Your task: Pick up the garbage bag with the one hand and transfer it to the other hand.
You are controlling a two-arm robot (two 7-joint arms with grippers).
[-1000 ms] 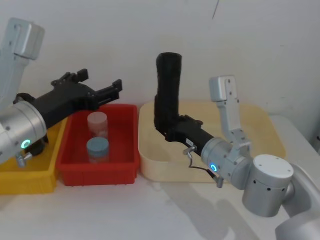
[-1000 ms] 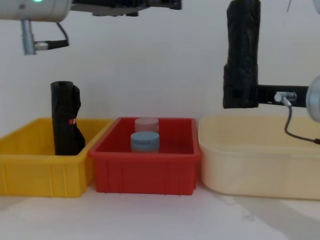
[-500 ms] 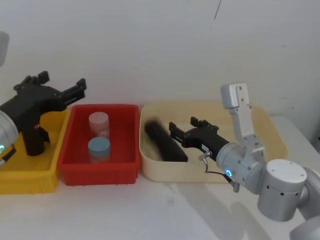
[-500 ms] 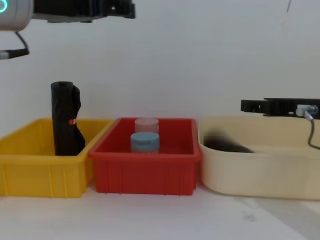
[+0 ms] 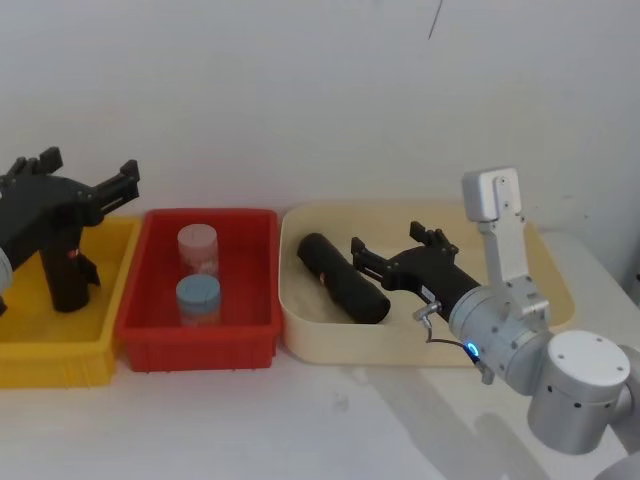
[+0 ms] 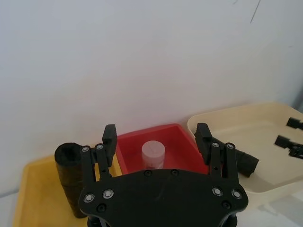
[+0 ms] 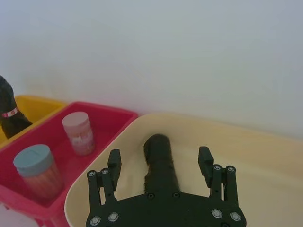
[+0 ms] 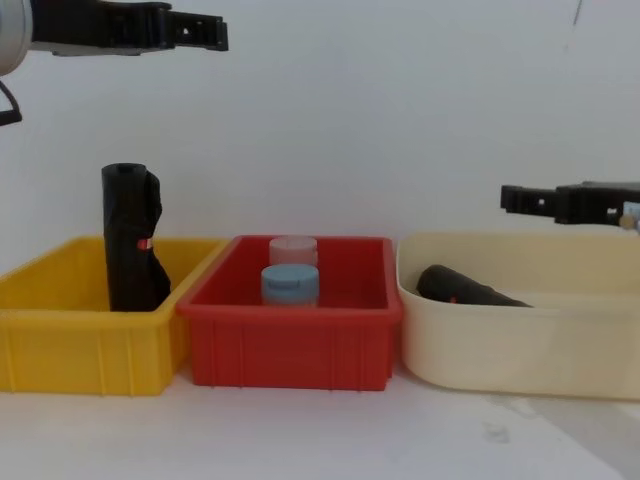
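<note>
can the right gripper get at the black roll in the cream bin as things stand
Probably yes. The right gripper, jaws open, hovers close by and higher than the garbage bag, which lies on its side in the cream bin with nothing on it. The left gripper is over by the yellow bin.

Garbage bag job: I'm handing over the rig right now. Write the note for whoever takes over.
Left gripper: open, empty, high over the yellow bin.
Right gripper: open, empty, over the cream bin, close to the bag.
Garbage bag: lying on its side in the cream bin, touched by neither gripper. A second black roll stands upright in the yellow bin; leave it.
Done: the bag has been passed to the other gripper and let go into the cream bin.
Left: nothing but drawing the arms back.
</note>
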